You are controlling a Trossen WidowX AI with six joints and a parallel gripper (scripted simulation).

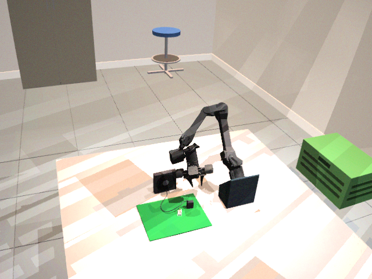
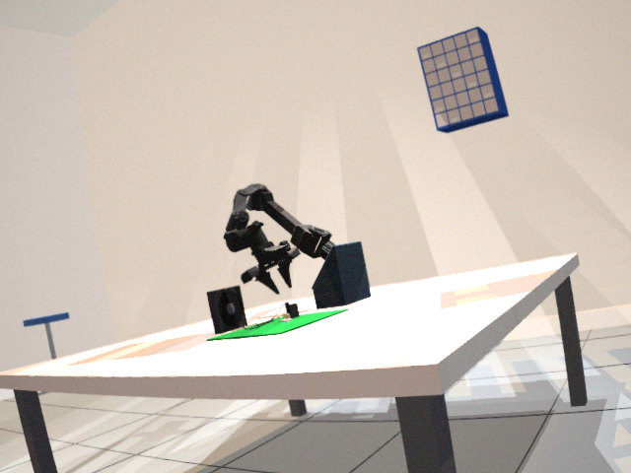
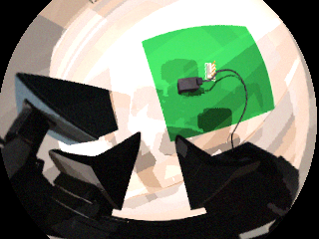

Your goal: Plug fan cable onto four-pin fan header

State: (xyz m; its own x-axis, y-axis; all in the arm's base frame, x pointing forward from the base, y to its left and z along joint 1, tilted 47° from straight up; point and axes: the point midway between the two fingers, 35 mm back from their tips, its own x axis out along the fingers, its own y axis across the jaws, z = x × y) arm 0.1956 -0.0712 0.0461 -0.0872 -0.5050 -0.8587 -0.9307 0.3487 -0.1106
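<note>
Our hand [image 1: 196, 186] [image 2: 284, 291] [image 3: 159, 137]: open, above the surface
Small black block-shaped plug [image 1: 189, 204] [image 2: 292, 309] [image 3: 188, 86]: below our hand, beside the white header [image 1: 178, 212] [image 3: 209, 71]

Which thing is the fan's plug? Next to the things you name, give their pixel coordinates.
On the white table lies a green board [image 1: 177, 226] [image 2: 254, 333] [image 3: 249, 55]. On it, find the small black block [image 1: 189, 204] [image 2: 292, 309] [image 3: 188, 86], the plug. Unlike the small white header [image 1: 178, 213] [image 3: 208, 71] beside it, it is black and bulkier, with the cable running from it.
</note>
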